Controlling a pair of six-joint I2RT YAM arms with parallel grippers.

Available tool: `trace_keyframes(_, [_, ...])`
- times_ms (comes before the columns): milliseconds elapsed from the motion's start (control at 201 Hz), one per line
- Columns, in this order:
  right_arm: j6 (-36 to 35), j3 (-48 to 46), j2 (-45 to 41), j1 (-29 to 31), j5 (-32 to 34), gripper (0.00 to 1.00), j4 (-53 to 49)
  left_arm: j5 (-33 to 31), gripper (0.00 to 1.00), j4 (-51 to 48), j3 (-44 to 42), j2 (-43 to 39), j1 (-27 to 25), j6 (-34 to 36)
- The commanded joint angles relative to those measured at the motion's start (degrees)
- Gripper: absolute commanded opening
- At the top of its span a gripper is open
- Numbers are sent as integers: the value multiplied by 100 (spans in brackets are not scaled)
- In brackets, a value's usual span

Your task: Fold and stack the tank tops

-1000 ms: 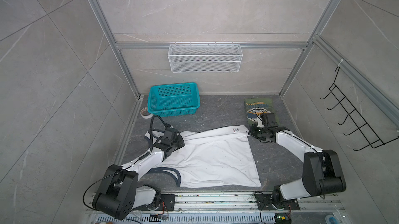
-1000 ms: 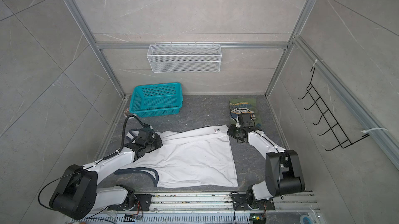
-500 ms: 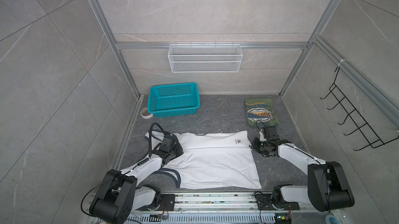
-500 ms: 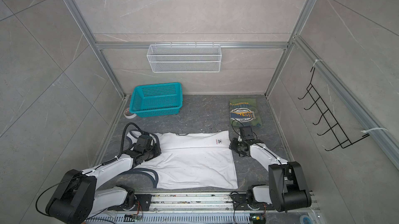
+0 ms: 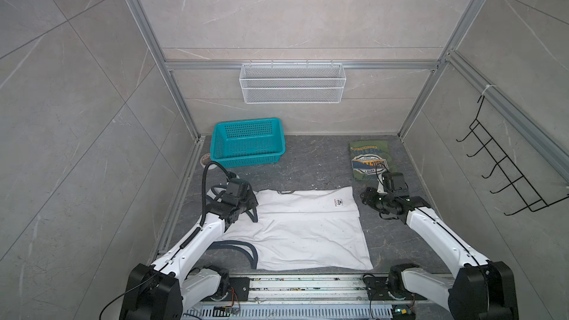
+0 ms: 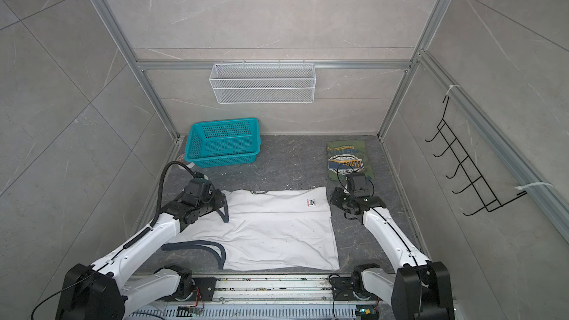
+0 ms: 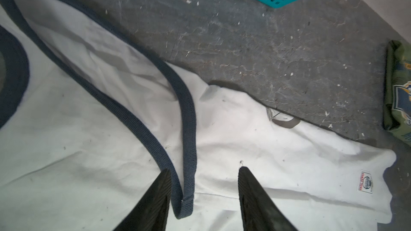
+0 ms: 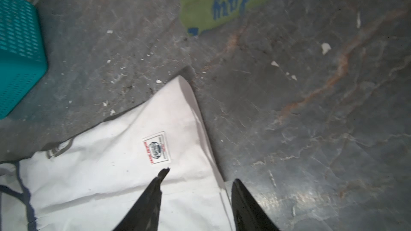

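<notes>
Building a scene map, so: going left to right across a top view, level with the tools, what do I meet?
Left tool → white tank top → right tool → black hook rack. Teal basket and olive tank top are left out: sideways they overlap the tools.

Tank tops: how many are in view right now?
2. The white tank top lies spread at the front centre; the olive green tank top lies folded at the back right. No others show.

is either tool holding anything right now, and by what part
Nothing is held. Left tool is open astride the navy strap of the white tank top, right tool open astride its edge; the cloth lies flat.
</notes>
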Motion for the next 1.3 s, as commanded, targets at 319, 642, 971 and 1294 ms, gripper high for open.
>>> trace_keyframes(319, [512,913,2599,1187,-818,53,843,604,51,1058,837,2523,-913,-257])
trace_keyframes(642, [889,179,2661,299,-413,54,728,669,51,1361,375,2814,-1299,-643])
trace_keyframes(971, [552,295,2648,-280,-282,54,536,403,57,364,628,1523,-1002,-571])
trace_keyframes(1294, [511,128,2609,-285,-408,54,782,-737,59,-1250,1158,976,1687,56])
